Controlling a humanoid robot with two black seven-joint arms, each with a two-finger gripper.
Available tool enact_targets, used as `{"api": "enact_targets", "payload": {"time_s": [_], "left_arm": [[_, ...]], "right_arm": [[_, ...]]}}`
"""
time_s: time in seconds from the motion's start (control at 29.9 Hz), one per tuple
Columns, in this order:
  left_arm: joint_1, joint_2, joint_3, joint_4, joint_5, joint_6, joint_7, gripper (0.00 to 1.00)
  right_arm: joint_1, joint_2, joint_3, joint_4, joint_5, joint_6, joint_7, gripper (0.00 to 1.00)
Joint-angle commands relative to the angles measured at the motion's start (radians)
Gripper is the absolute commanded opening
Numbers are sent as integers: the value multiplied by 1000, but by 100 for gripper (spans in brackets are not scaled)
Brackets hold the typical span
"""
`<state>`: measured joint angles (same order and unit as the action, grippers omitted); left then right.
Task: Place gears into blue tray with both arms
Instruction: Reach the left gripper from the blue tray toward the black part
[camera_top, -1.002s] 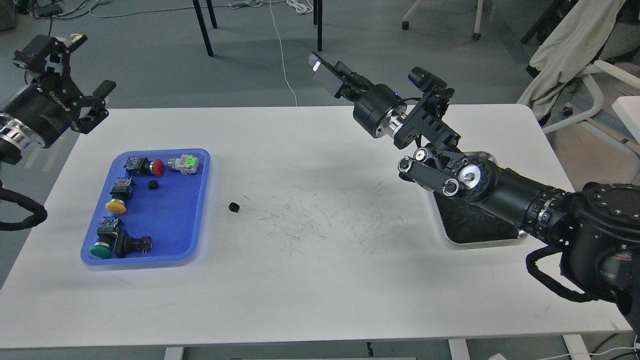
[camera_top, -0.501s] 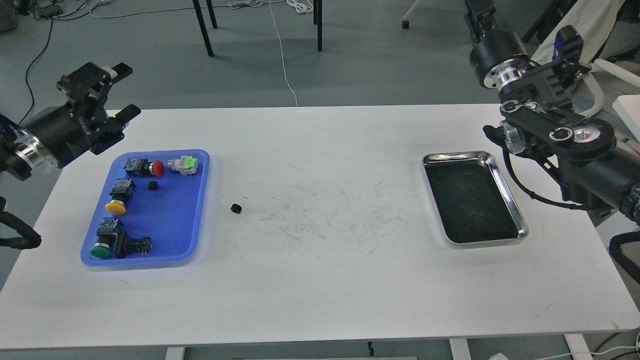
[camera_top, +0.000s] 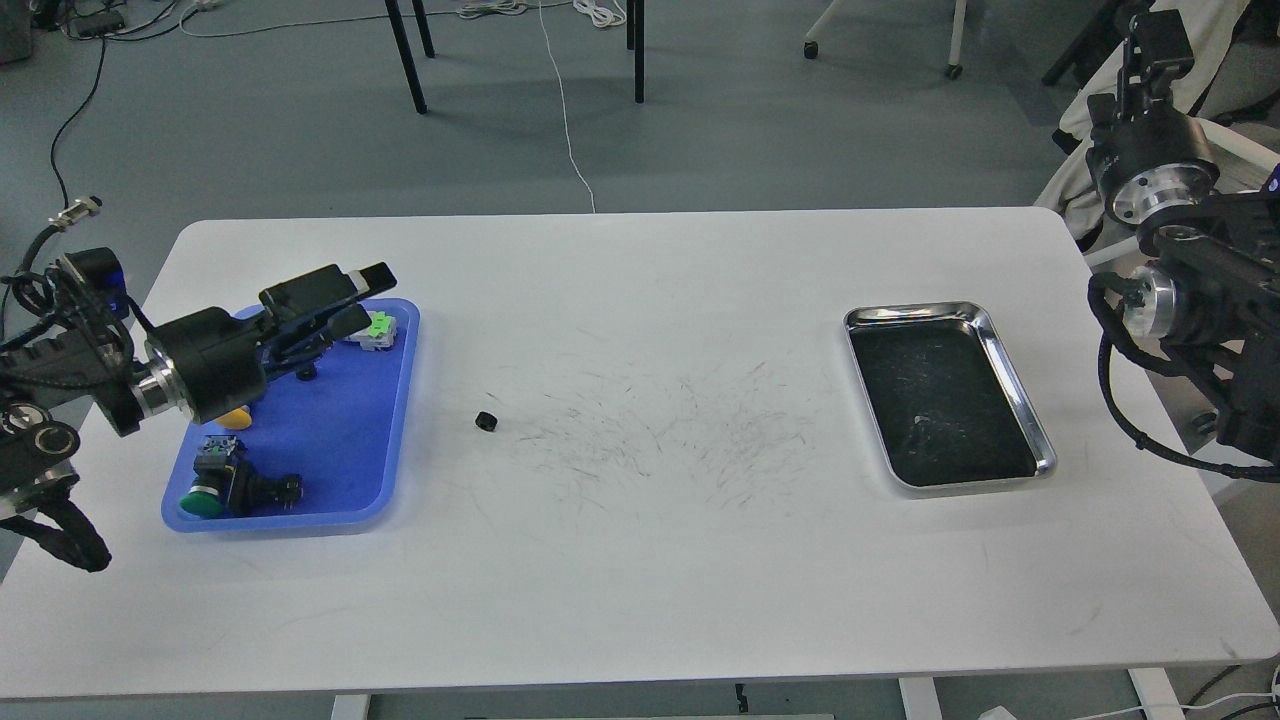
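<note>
gear (camera_top: 486, 421) lay on the table to the right of the left gripper (camera_top: 365, 295), whose fingers stood apart over the blue tray (camera_top: 345, 480); reaching it looked next; right gripper's (camera_top: 1155, 45) fingers unclear

Even overhead light, soft shadows, sharp focus throughout.

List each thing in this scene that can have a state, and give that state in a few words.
left gripper: open, empty, over the blue tray
right gripper: off the table, jaws unclear
gear on the table: loose, outside the tray
gear in the tray: partly hidden
steel tray: holds no parts
green-capped switch: lying in the blue tray
</note>
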<state>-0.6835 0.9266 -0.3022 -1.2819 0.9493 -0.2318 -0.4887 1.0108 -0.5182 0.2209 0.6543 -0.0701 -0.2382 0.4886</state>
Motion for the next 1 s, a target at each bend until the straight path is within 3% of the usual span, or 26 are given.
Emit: {"api": "enact_targets", "payload": {"time_s": [0.0,0.23,0.4,0.74,0.97], "left_arm": [[-1,-26,15,-7,109,31,0,89],[2,-95,58,3,277,98,0,88],[-22,-152,103,55,405,124,0,77],[-48,-235,110,184,692,140,0,77],[-51,-284,114,248,741,143,0,77]], "right_arm": [[-31,-23,43,-2,24,16,0,95],[-80,-26,86,-1,23,22,0,95],[-78,-26,83,-1,19,22,0,95],[-78,-26,81,-4,12,22,0,95],[-78,-28,80,-4,9,22,0,95]]}}
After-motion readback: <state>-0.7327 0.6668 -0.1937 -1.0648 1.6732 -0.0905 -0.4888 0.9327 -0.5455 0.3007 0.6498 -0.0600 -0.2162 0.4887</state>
